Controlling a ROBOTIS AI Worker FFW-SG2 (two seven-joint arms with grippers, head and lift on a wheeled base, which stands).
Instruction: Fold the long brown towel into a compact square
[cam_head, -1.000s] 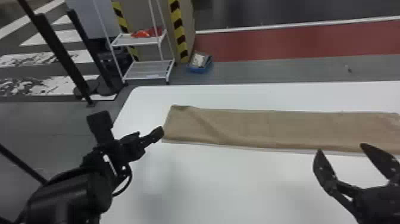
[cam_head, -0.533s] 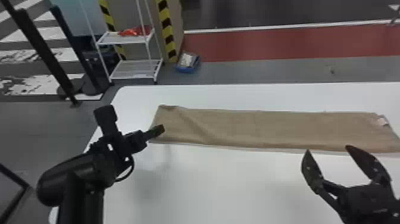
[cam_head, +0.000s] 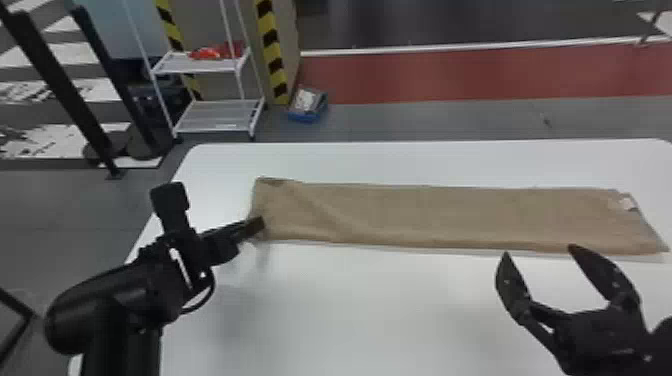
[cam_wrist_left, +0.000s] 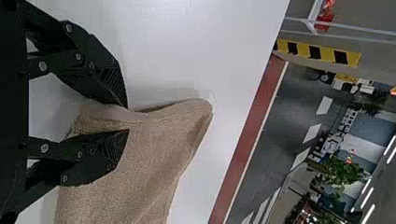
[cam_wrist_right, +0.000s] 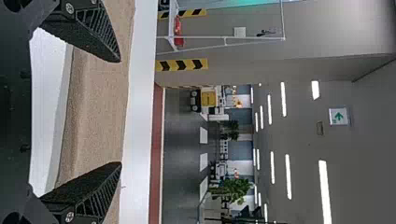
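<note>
Right gripper (cam_head: 539, 250): fingers wide apart, holding nothing; positioned on the near side of the brown towel (cam_head: 425, 215), toward its right end. Left gripper (cam_head: 256, 226): located at the towel's left end; fingers partly open, with a narrow gap and a raised fold of the towel between the tips. Whether both fingers press on the cloth cannot be told. The towel lies as a long strip, left to right, on the white table (cam_head: 350, 310); a white label (cam_head: 626, 202) is at its far right corner. Beyond the table: a blue container (cam_head: 305, 117) on the floor, right of a white wire-frame rack (cam_head: 215, 120); a red floor strip (cam_head: 475, 75) extends to the right.
</note>
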